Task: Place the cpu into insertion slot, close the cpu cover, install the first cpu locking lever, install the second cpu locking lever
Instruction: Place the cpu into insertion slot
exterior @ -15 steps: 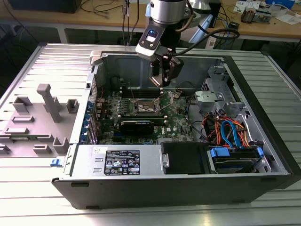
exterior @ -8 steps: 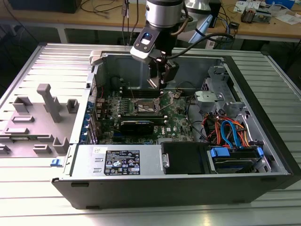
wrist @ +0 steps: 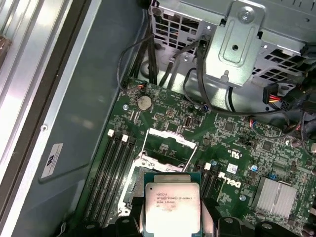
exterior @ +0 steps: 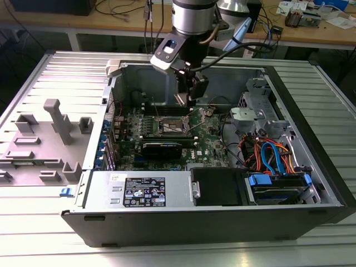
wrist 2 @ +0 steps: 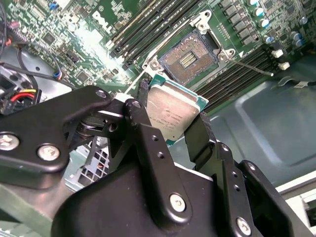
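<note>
Near the upper middle of the exterior view, the gripper (exterior: pixel 188 100) hangs inside the open computer case (exterior: pixel 222 228). It is closed on the sides of the cpu (wrist 2: pixel 173 111), holding it close over the bare insertion slot (wrist 2: pixel 190 57), not touching. The cpu cover (wrist: pixel 170 137) stands open.

Ribbed metal table (exterior: pixel 50 72), silvery, grooves running across, soft glare near front edge. Grey plastic holder (exterior: pixel 53 136) on table at exterior view's left; small blue clip (exterior: pixel 65 192) just beside it. Behind: long wooden workbench (exterior: pixel 111 23), cables (exterior: pixel 119 8) and small parts on top, dark beneath.
</note>
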Robot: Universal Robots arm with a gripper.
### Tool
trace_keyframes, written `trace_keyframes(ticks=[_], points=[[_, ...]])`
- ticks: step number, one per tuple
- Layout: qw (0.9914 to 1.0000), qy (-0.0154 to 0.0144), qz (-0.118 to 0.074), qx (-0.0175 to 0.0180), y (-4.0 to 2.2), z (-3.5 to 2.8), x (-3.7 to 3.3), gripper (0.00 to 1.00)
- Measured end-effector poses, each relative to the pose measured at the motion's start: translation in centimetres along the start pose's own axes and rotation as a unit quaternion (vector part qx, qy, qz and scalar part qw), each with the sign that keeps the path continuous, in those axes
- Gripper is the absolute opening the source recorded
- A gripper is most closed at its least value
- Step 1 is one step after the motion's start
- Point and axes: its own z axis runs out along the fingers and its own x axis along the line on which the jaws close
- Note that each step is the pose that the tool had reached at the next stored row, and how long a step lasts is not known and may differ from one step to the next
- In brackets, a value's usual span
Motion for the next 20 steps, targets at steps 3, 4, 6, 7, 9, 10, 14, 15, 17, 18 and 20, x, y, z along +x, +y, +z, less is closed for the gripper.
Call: trace_keyframes(ticks=[3, 4, 6, 7, 9, 10, 14, 15, 17, 18, 20], points=[[0.99999, -0.0002, 0.004, 0.0, -0.02, 0.0, 0.01, 0.54], [0.99999, -0.0001, 0.004, -0.0001, -0.03, 0.01, 0.01, 0.54], [0.99999, -0.0001, 0.004, -0.0001, -0.04, 0.01, 0.02, 0.54], [0.99999, -0.0001, 0.004, -0.0001, -0.04, 0.01, 0.02, 0.54], [0.99999, -0.0001, 0.004, 0.0, -0.05, 0.01, 0.02, 0.54], [0.99999, -0.0001, 0.004, -0.0001, -0.05, 0.01, 0.02, 0.54], [0.99999, -0.0001, 0.004, -0.0001, -0.05, 0.01, 0.02, 0.54], [0.99999, -0.0001, 0.004, 0.0, -0.05, 0.01, 0.02, 0.54], [0.99995, -0.0004, 0.01, 0.0, -0.05, 0.01, 0.01, 0.54], [0.99989, -0.0005, 0.015, -0.0001, -0.05, 0.02, 0.02, 0.54], [0.99956, -0.0011, 0.03, -0.0001, -0.05, 0.04, 0.02, 0.54]])
